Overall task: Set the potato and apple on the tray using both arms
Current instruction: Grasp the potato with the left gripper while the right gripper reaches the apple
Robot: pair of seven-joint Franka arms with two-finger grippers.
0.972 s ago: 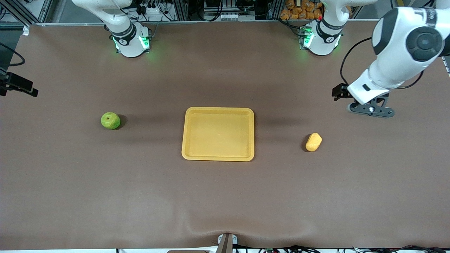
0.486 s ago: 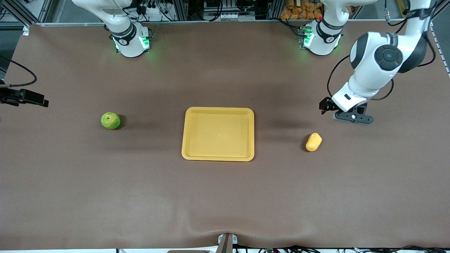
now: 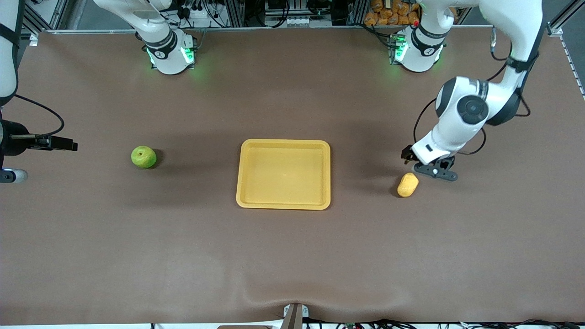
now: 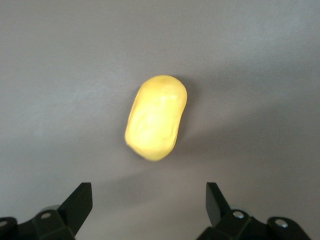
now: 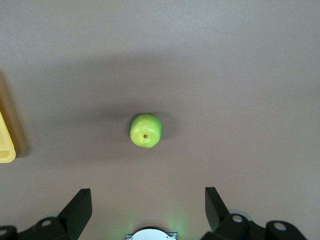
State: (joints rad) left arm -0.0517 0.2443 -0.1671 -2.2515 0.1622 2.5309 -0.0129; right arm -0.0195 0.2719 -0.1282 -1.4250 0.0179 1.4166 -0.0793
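Brown cloth covers the table (image 3: 292, 256), and everything on it lies well apart. At the right arm's end, the right arm is mostly cut off by the edge of the front view; some of the white arm, a dark wrist part, a cable and the black fingers show there. In the right wrist view, the right gripper (image 5: 147, 207) hangs with its two black fingertips (image 5: 80, 205) spread wide and nothing between them, over bare cloth short of the apple (image 5: 146, 130). The apple (image 3: 143, 156) sits on the table with its dark stem dimple up, toward the right arm's end, well apart from the tray. One yellow corner of the tray (image 5: 6, 145) is visible at the margin of that wrist view.

The tray (image 3: 283, 203) rests mid-table, with neither fruit on it.

Toward the left arm's end lies the potato (image 3: 407, 184), its long axis tilted. The left gripper (image 3: 427, 168) hangs low, just beside the potato's end that is farther from the front camera. From the front its dark fingers show just below the white wrist. In the left wrist view, the left gripper (image 4: 149, 207) is wide open, its fingertips (image 4: 215, 202) empty, with the potato (image 4: 156, 117) lying on the cloth ahead of the gap and untouched.
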